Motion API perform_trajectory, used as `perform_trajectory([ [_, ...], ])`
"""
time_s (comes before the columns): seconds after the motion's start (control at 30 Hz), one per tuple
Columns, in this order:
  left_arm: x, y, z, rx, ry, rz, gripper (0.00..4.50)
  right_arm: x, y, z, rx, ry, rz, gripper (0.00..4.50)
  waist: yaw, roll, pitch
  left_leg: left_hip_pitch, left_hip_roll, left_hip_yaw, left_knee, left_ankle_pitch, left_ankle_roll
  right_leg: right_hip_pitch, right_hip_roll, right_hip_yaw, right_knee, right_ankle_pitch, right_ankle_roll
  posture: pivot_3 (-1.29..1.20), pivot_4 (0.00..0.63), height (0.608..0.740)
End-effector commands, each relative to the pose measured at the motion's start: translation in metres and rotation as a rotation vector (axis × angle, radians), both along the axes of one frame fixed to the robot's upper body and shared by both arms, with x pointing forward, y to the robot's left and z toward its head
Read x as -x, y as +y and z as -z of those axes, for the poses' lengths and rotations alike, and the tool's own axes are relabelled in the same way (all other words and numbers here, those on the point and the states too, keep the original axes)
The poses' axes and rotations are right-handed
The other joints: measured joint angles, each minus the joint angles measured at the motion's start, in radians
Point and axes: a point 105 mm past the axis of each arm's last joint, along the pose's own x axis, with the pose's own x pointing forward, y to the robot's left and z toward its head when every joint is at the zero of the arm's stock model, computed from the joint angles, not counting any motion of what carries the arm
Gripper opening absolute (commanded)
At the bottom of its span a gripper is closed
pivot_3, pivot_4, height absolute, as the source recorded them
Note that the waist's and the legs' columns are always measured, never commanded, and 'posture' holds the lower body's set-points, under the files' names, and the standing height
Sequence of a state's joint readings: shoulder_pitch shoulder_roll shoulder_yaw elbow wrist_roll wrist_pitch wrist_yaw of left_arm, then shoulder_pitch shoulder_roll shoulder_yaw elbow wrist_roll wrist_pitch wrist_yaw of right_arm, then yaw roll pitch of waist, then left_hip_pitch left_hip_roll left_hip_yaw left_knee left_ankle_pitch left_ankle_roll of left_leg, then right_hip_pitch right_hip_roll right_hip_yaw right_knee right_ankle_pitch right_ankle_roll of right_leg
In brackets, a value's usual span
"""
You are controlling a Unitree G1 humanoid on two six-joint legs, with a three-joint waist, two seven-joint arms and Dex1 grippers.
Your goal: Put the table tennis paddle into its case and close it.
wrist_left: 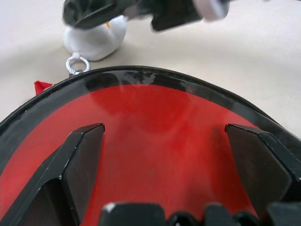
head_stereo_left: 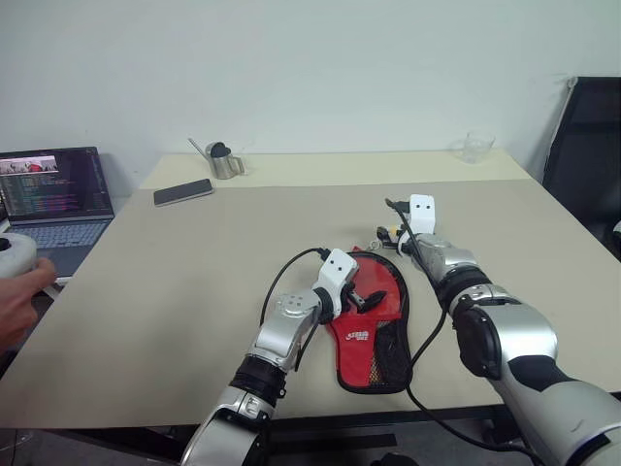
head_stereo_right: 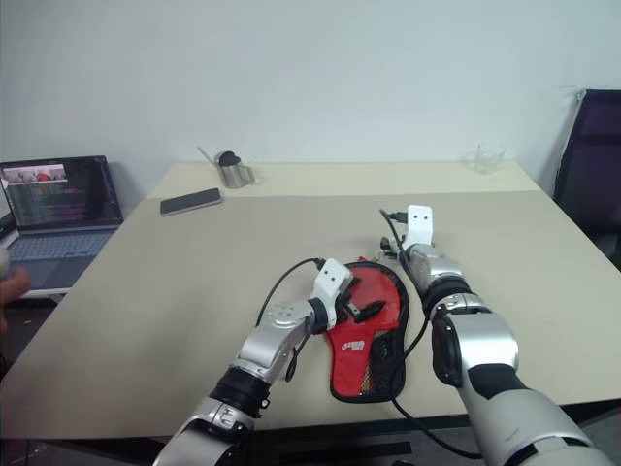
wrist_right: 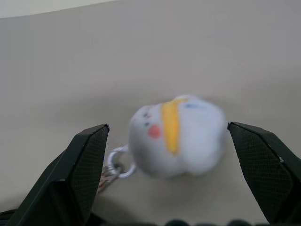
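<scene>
Low in the frame's centre, your left end effector [head_stereo_left: 367,297] hovers with its fingers spread wide over the case [head_stereo_left: 373,325], gripping nothing. The case lies flat on the tabletop [head_stereo_left: 213,282], red side up, and looks soft and light, so it will buckle if pinched mid-panel; hold it by the stiffer black rim. Just beyond, right of centre, your right end effector [wrist_right: 176,141] is also spread open around a small white plush charm [wrist_right: 178,134] on a ring, probably the zip pull. Expect it to squash and swing. The paddle is presumably inside the case.
</scene>
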State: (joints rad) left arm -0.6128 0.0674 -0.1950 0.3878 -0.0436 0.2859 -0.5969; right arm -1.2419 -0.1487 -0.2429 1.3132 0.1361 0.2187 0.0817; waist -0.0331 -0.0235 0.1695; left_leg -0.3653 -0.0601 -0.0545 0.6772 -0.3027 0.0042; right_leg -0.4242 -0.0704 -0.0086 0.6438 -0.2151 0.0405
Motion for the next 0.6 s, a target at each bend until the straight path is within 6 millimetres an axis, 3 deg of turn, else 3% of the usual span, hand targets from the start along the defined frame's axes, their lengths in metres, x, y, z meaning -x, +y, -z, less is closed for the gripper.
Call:
perform_trajectory([
  [0.03,0.003,0.003,0.003,-0.017,0.005,-0.014,4.50,-0.004,0.002,-0.016,-0.021,-0.058,0.040,4.45,0.001,0.000,0.000,0.000,0.000,0.000,0.000,0.000,0.000,0.000,0.000,0.000,0.000,0.000,0.000,0.00,0.150,0.740],
  [0.3,0.008,0.013,0.003,-0.030,0.001,-0.043,4.50,-0.003,0.004,-0.007,0.019,-0.046,0.092,4.45,-0.002,0.000,0.000,0.000,0.000,0.000,0.000,0.000,0.000,0.000,0.000,0.000,0.000,0.000,0.000,0.00,0.150,0.740],
  [0.6,0.009,0.039,-0.002,-0.066,-0.008,-0.107,4.50,0.001,0.009,0.004,0.048,-0.029,0.136,4.29,-0.002,0.001,0.001,0.000,0.000,0.000,0.000,0.000,0.000,0.000,0.000,0.000,0.000,0.000,0.000,0.00,0.150,0.740],
])
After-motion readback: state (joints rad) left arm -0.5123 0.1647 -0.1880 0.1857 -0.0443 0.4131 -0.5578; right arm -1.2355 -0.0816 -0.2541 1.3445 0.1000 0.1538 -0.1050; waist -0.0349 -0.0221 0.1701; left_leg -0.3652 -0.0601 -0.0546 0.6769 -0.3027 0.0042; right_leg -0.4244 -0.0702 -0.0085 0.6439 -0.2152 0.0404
